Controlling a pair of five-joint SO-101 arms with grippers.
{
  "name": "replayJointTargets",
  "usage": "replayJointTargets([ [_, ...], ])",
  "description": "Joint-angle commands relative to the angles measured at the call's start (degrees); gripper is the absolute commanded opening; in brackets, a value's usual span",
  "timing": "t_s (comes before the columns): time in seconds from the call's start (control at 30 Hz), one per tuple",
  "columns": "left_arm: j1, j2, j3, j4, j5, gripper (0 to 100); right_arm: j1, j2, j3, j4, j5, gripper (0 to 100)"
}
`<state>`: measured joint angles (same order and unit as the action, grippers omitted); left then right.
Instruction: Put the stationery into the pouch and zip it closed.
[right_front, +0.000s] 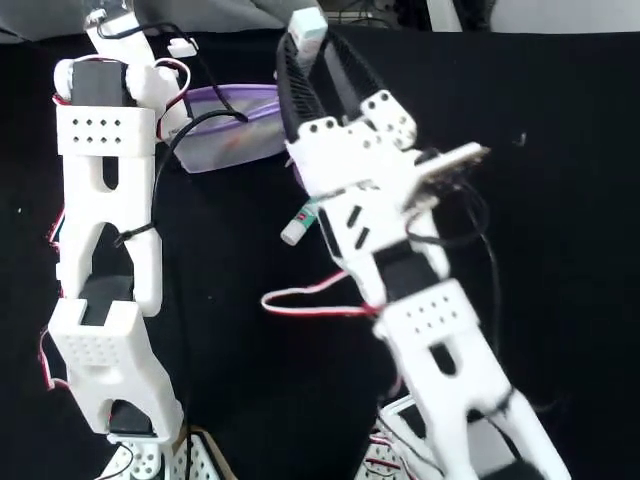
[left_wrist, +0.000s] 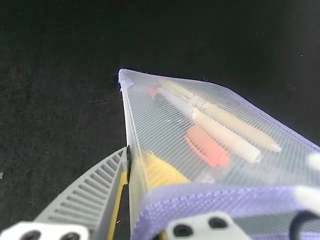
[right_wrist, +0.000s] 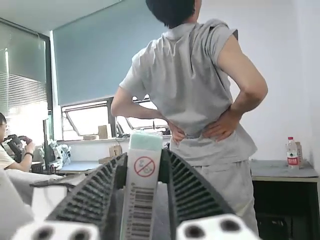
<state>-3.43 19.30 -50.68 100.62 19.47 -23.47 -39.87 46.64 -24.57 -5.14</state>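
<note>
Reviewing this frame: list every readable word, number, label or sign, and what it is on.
On the white stick with pale green cap, in the right gripper: a red crossed-circle sign above a barcode; no legible words or digits.
No print on the clear ribbed pouch.

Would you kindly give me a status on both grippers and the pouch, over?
Left gripper shut on pouch edge, pens inside. Right gripper shut on white stick, raised. Loose stick on table, partly behind right arm.

Right arm (right_front: 365, 215) seemingly close beside pouch (right_front: 232, 138)
</note>
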Motion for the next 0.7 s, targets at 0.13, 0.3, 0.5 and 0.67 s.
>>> replayJointTargets([
  [0.13,-0.6,-1.8,0.1,0.2,0.7,3,-1.2,19.3,-0.3,-19.8,0.7,1.1],
  [0.3,-0.6,-1.8,0.1,0.2,0.7,3,-4.0,28.0,-1.6,-24.7,7.3,1.1],
  [0.5,-1.0,-1.3,0.1,0.2,0.7,3,-4.5,33.1,-1.4,-29.0,8.9,1.1],
  [0.67,-0.8,-1.5,0.1,0.2,0.7,3,-4.5,36.0,-0.3,-28.9,9.1,1.1],
])
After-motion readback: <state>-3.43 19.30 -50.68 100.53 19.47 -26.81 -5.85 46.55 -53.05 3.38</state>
